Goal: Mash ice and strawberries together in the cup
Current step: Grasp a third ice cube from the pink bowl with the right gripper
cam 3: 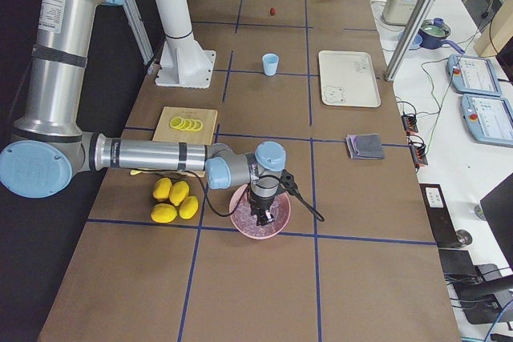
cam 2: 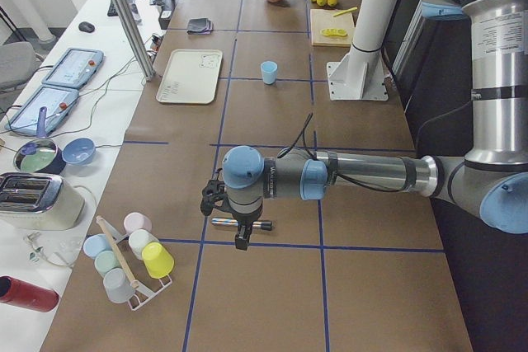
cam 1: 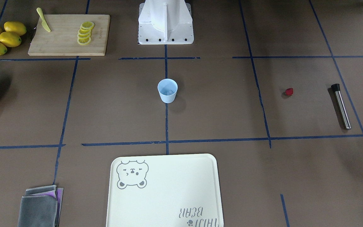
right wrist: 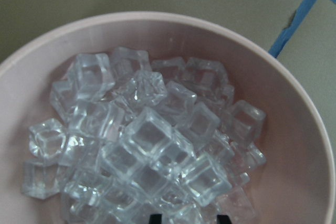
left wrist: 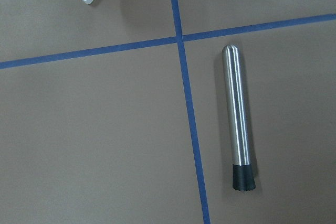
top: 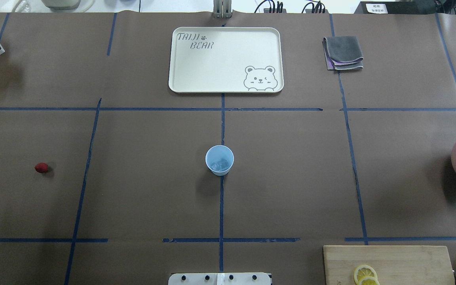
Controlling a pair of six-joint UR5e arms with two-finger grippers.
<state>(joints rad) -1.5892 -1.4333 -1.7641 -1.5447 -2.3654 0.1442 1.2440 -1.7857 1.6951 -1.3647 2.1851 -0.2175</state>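
Observation:
The light-blue cup (top: 219,160) stands upright at the table's middle, with a few ice chunks (top: 222,164) inside. The strawberry (top: 41,168) lies alone on the table far on my left side. A steel muddler (left wrist: 239,119) with a black tip lies beyond it. My left gripper (cam 2: 241,241) hangs above the muddler; I cannot tell if it is open or shut. My right gripper (right wrist: 188,217) hovers just over the ice cubes (right wrist: 147,140) in the pink bowl (right wrist: 294,103), its two tips apart and holding nothing.
A cream bear tray (top: 180,79) and a folded grey cloth (top: 343,53) lie at the far side. A cutting board (cam 1: 61,44) with lemon slices and a yellow knife, and several lemons (cam 1: 3,37), sit near the pink bowl. A rack of cups (cam 2: 132,257) stands at the left end.

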